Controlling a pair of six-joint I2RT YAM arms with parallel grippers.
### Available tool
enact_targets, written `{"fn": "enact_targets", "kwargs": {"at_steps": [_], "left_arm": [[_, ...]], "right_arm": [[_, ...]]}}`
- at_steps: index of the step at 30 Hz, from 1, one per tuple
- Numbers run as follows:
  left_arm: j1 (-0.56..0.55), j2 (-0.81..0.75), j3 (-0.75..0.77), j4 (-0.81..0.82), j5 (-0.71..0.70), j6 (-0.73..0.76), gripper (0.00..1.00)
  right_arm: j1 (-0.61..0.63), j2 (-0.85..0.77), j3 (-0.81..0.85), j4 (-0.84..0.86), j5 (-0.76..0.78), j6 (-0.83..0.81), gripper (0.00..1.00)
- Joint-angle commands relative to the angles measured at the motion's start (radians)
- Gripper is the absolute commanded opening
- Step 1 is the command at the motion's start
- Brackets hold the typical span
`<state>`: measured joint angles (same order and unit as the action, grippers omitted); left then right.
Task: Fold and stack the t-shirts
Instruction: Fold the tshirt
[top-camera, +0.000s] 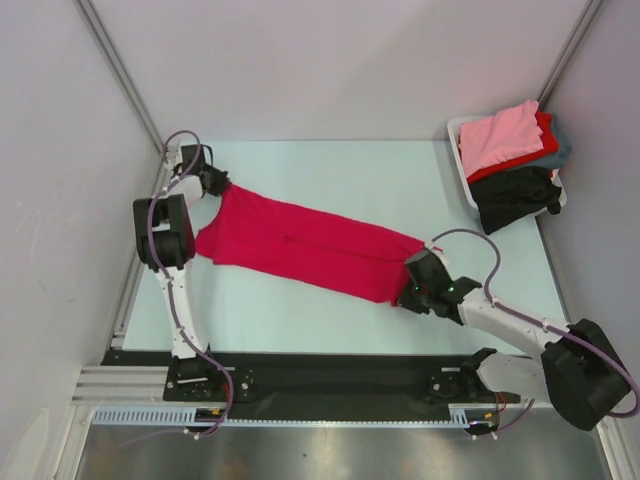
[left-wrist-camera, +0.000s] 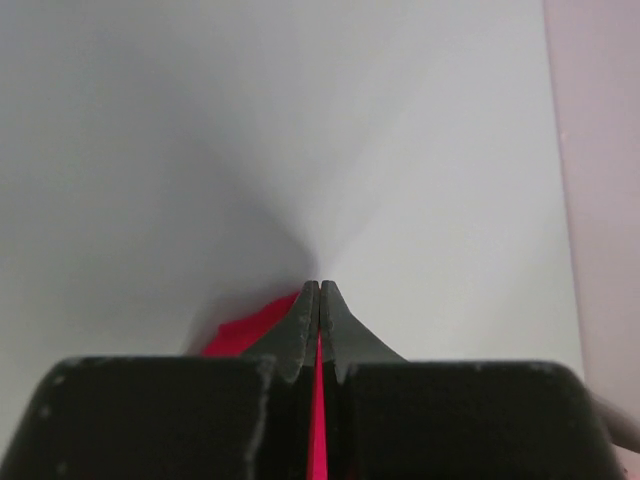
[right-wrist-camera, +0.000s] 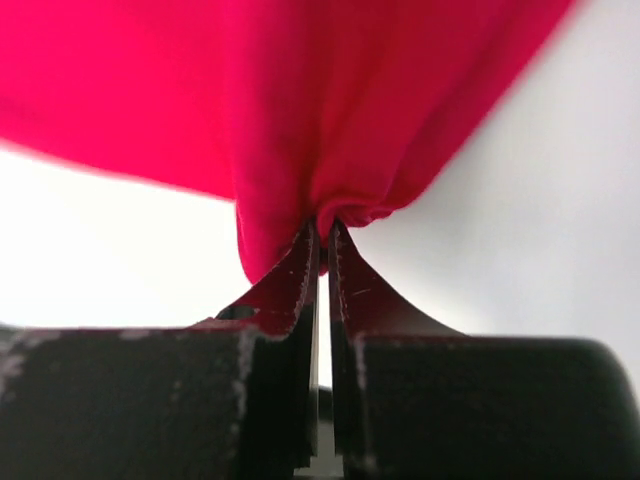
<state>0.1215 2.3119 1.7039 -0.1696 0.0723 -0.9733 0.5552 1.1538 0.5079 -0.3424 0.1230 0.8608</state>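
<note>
A crimson-magenta t-shirt (top-camera: 300, 243) is stretched as a long band across the table between my two grippers. My left gripper (top-camera: 216, 186) is shut on its far-left end; in the left wrist view the left gripper (left-wrist-camera: 320, 288) pinches a thin strip of the red cloth (left-wrist-camera: 250, 328). My right gripper (top-camera: 412, 285) is shut on the shirt's near-right end; in the right wrist view the right gripper (right-wrist-camera: 322, 228) bunches the cloth (right-wrist-camera: 280, 100) at its tips. Other t-shirts, light pink (top-camera: 500, 136), red, grey-teal and black (top-camera: 515, 195), are piled at the back right.
A white bin (top-camera: 462, 160) at the table's back right corner holds the piled shirts. Grey walls close in on the left, back and right. A black rail (top-camera: 330, 375) runs along the near edge by the arm bases.
</note>
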Motion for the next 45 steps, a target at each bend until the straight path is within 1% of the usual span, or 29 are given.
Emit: {"fn": "enact_targets", "kwargs": {"at_steps": [1,3,4,6,11,13,14,15,16,17,19,22,24,25,27,28,30,31,33,34,35,36,37,38,39,40,42,43,45], "left_arm": [[-0.057,0.067,0.181,0.027,0.066,-0.064,0.0],[-0.1,0.131,0.259,0.016,0.105,-0.087,0.0],[-0.114,0.153,0.351,0.006,0.11,-0.09,0.0],[-0.184,0.214,0.466,-0.028,0.116,-0.108,0.01],[-0.288,0.285,0.585,-0.002,0.112,-0.159,0.0],[-0.342,0.317,0.615,0.039,0.115,-0.172,0.0],[-0.358,0.329,0.622,0.053,0.118,-0.195,0.0],[-0.371,0.345,0.629,0.07,0.126,-0.209,0.0],[-0.382,0.377,0.655,0.084,0.139,-0.223,0.0],[-0.396,0.392,0.669,0.096,0.145,-0.249,0.0],[-0.407,0.421,0.688,0.128,0.152,-0.274,0.0],[-0.398,0.422,0.682,0.145,0.112,-0.291,0.0],[-0.376,0.4,0.669,0.157,0.043,-0.281,0.0],[-0.359,0.394,0.66,0.166,0.026,-0.283,0.0],[-0.346,0.391,0.66,0.226,-0.015,-0.285,0.0],[-0.341,0.395,0.663,0.264,-0.028,-0.289,0.0],[-0.333,0.414,0.675,0.336,-0.034,-0.314,0.0],[-0.327,0.423,0.686,0.347,-0.034,-0.323,0.01],[-0.324,0.443,0.712,0.358,-0.032,-0.332,0.04],[-0.322,0.442,0.724,0.366,-0.032,-0.332,0.07],[-0.319,0.437,0.723,0.369,-0.032,-0.326,0.18],[-0.318,0.422,0.721,0.374,-0.029,-0.318,0.24],[-0.315,0.409,0.712,0.387,-0.028,-0.306,0.42],[-0.315,0.397,0.709,0.387,-0.031,-0.273,0.52],[-0.315,0.386,0.706,0.384,-0.034,-0.253,0.59],[-0.315,0.359,0.698,0.386,-0.038,-0.231,0.75],[-0.313,0.328,0.689,0.381,-0.037,-0.17,0.78],[-0.31,0.293,0.663,0.38,-0.032,-0.153,0.78],[-0.307,0.242,0.616,0.387,-0.014,-0.107,0.77]], "right_arm": [[0.215,-0.019,0.023,0.0,0.021,0.154,0.0],[0.294,0.048,0.096,0.005,0.035,0.17,0.0],[0.337,0.078,0.13,0.008,0.035,0.175,0.0],[0.454,0.189,0.231,0.026,0.021,0.165,0.0],[0.561,0.411,0.414,0.123,-0.038,0.114,0.0],[0.575,0.498,0.481,0.207,-0.111,0.084,0.0],[0.578,0.523,0.497,0.236,-0.156,0.058,0.02],[0.58,0.538,0.509,0.279,-0.219,0.05,0.07],[0.58,0.555,0.53,0.29,-0.238,0.043,0.36],[0.578,0.552,0.534,0.301,-0.246,0.032,0.48],[0.566,0.514,0.534,0.313,-0.25,-0.009,0.64],[0.485,0.466,0.535,0.275,-0.269,-0.055,0.65],[0.428,0.419,0.531,0.24,-0.295,-0.081,0.65],[0.363,0.403,0.529,0.234,-0.304,-0.112,0.65],[0.296,0.376,0.534,0.211,-0.312,-0.143,0.66],[0.237,0.374,0.537,0.198,-0.315,-0.16,0.66],[0.171,0.394,0.555,0.192,-0.319,-0.201,0.67],[0.11,0.408,0.561,0.198,-0.33,-0.222,0.68],[0.057,0.472,0.604,0.206,-0.356,-0.244,0.68],[0.031,0.498,0.625,0.21,-0.365,-0.253,0.66],[-0.009,0.53,0.647,0.217,-0.381,-0.278,0.65],[-0.032,0.562,0.699,0.218,-0.388,-0.284,0.65],[-0.052,0.631,0.727,0.227,-0.402,-0.29,0.64],[-0.066,0.667,0.753,0.238,-0.43,-0.298,0.64],[-0.095,0.702,0.791,0.244,-0.447,-0.31,0.64],[-0.106,0.784,0.863,0.247,-0.468,-0.316,0.64],[-0.132,0.869,0.949,0.24,-0.51,-0.333,0.65],[-0.138,0.904,1.036,0.24,-0.519,-0.338,0.65],[-0.158,1.015,1.11,0.24,-0.552,-0.332,0.65]]}}
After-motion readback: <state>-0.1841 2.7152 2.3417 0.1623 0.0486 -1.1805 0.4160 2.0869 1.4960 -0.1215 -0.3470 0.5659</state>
